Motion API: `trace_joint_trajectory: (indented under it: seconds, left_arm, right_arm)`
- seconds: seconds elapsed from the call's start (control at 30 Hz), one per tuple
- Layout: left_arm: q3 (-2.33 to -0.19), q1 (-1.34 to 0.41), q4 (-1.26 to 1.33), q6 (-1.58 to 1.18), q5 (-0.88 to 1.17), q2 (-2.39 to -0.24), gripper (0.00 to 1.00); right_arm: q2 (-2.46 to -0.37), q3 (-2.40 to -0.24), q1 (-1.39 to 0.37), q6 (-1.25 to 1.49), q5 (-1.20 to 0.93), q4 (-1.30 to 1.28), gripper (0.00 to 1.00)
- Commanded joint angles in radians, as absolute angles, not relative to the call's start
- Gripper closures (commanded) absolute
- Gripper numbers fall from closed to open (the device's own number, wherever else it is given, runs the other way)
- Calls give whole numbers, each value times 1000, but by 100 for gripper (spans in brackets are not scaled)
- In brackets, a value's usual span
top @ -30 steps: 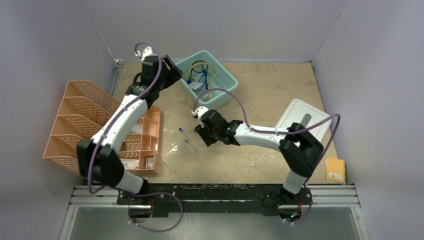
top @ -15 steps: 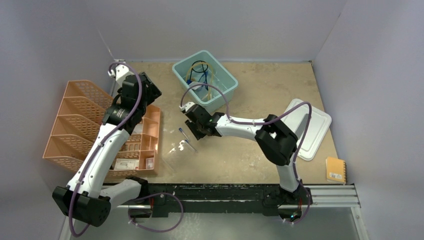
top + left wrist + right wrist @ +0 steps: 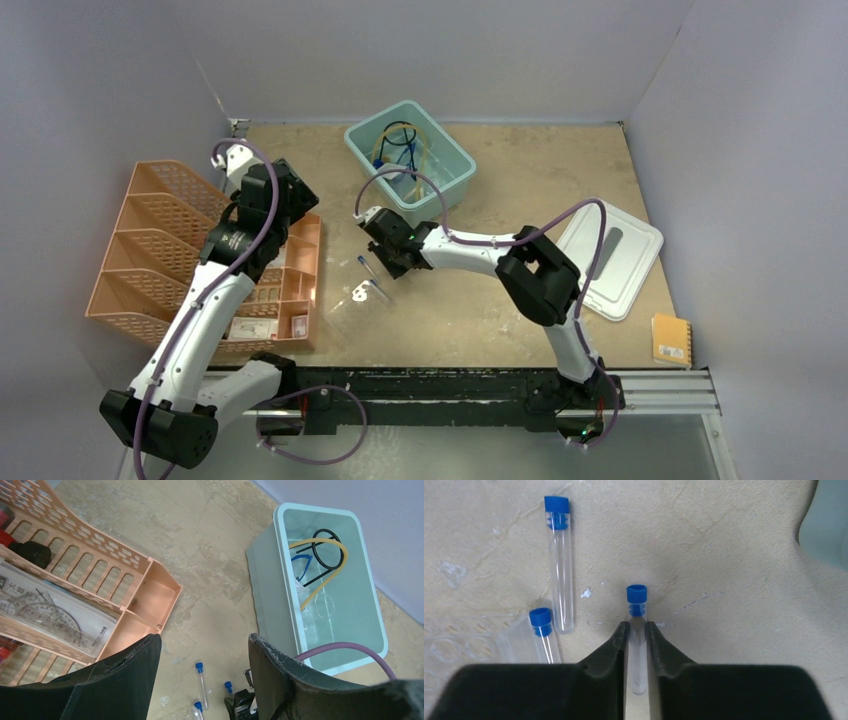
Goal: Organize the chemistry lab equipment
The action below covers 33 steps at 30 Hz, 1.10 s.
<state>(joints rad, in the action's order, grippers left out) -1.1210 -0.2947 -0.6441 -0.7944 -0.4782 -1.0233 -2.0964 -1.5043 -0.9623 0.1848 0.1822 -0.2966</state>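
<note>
The right hand [image 3: 637, 629] grips a blue-capped tube [image 3: 637, 596] just below its cap, low over the desk [image 3: 734, 555]. The tube is probably light, slick and brittle, so a gentle mid-barrel squeeze suits it. The left hand [image 3: 205, 647] hangs spread and empty.

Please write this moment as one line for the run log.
right end effector: shut on blue-capped tube | left end effector: open, empty | second tube: lying on table | third tube: lying by clear rack

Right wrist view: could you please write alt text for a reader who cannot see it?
The right claw grips a clear blue-capped tube over the tan table. Two more capped tubes lie left of it, the lower tube by a clear rack.
</note>
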Motion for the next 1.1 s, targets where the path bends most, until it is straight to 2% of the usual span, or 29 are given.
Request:
trace_joint_trajectory:
  seconds: [0.0,0.13,0.6,0.9,1.07]
  left_arm:
    - [-1084,-288,-631,-805,-427,-976,36]
    - [-1012,-288,-539,-781,-281,-937,36]
    - [-848,-288,-318,-760,47,-836,36]
    - [-937,-290,-79,-855,205,-881,36]
    - [-914,-318,229,-972,416,-959,36]
  right_arm:
    - [-2132,-1550,-965,194,154,-341,92]
    - [-2102,-1536,-965,204,202,-295,98]
    - [-1704,-1486,-951,276,92,-117,98]
    - [-1487,-1492,-797,388,-58,-7,96]
    - [-1435,-1492,-712,504,-127,81,95]
